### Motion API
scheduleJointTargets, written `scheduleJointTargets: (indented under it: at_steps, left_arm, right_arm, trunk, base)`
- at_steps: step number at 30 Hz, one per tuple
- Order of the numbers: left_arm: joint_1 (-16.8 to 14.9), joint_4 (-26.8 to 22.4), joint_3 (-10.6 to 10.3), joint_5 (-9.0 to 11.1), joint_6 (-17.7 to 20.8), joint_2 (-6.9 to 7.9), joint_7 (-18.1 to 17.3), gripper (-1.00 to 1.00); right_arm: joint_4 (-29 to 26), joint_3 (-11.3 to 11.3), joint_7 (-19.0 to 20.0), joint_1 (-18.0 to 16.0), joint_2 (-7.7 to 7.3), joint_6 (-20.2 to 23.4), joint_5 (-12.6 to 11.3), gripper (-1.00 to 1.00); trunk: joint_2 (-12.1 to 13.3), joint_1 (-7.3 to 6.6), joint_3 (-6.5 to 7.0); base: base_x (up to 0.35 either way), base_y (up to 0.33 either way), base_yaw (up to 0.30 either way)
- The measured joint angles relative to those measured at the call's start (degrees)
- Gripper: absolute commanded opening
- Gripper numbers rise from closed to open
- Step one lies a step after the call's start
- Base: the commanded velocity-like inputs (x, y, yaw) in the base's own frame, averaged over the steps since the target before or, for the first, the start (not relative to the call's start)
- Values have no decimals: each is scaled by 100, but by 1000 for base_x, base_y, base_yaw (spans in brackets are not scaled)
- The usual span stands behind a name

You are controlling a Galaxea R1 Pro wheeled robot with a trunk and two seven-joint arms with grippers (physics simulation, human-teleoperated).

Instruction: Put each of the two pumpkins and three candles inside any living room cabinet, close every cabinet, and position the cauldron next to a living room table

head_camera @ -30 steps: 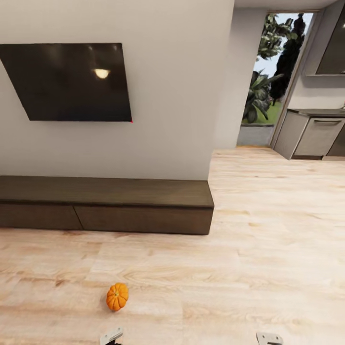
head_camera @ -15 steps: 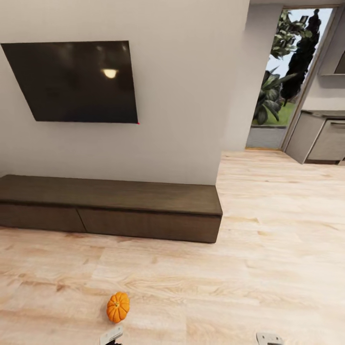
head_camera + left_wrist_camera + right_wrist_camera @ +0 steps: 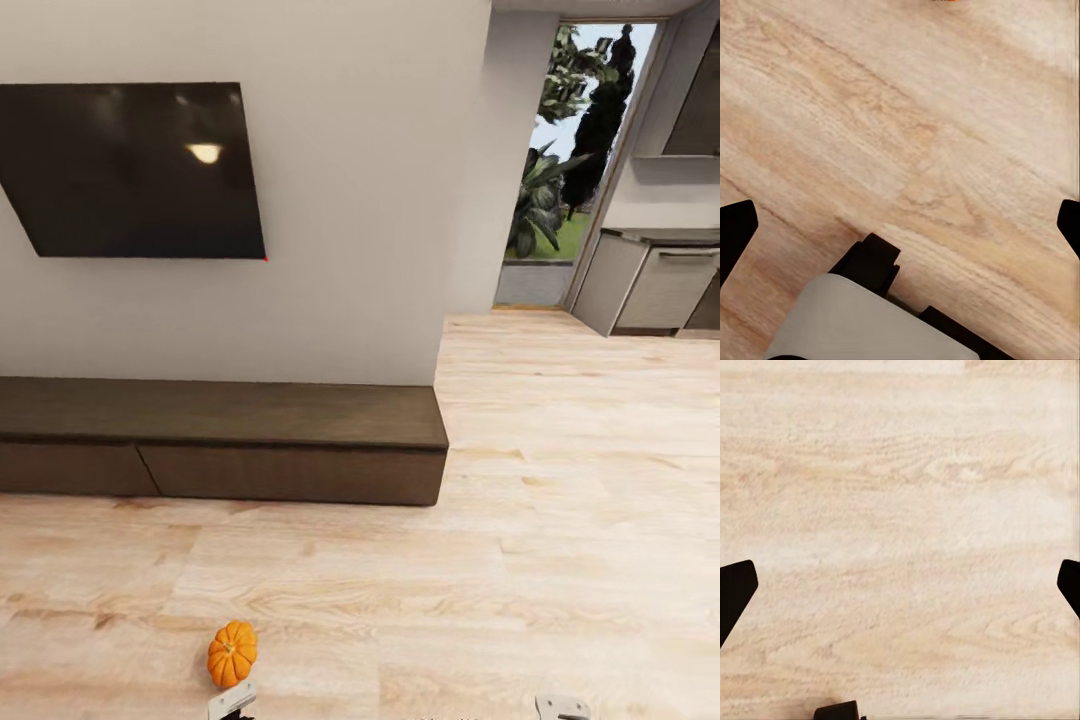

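Observation:
One small orange ribbed pumpkin (image 3: 232, 653) sits on the wooden floor, just ahead of my left arm's tip (image 3: 232, 700). A sliver of its orange edge (image 3: 945, 1) shows in the left wrist view. The long, low dark-brown cabinet (image 3: 220, 445) stands against the wall beyond it, its drawer fronts shut. My left gripper (image 3: 902, 231) is open over bare floor, with nothing between its fingers. My right gripper (image 3: 902, 589) is open too, above floorboards. The candles and the other pumpkin are out of view.
A black TV (image 3: 130, 170) hangs on the wall above the cabinet. To the right, the floor runs past the wall's corner to grey kitchen units (image 3: 650, 290) and a glass doorway with plants (image 3: 565, 150). Open floor (image 3: 500, 580) lies between me and the cabinet.
The whole head view has swung left, then back right, and closed in a little; the pumpkin now shows lower, nearer my left arm. Nothing in the room has moved.

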Motion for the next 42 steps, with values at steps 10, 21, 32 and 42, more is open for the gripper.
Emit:
scheduleJointTargets:
  at_steps: [10,21,32,42]
  left_arm:
    - [0,-11,-3,0,8,-20,-263,100]
    - [4,-371,-46,-51,-37,-12,-914,100]
    - [-237,-1819,-26,-572,-27,-12,-916,100]
    - [-1057,-2110,-4,-661,-146,-6,-909,100]
  right_arm:
    - [0,8,0,0,5,0,7,100]
    - [-66,15,-2,0,2,0,48,100]
    - [-697,17,-67,-81,137,72,61,100]
    - [-859,5,-205,-845,278,105,10,100]
  trunk:
    - [0,0,0]
    - [0,0,0]
    - [0,0,0]
    - [0,0,1]
  base:
    - [0,0,-45]
    - [0,0,0]
    - [0,0,0]
    - [0,0,0]
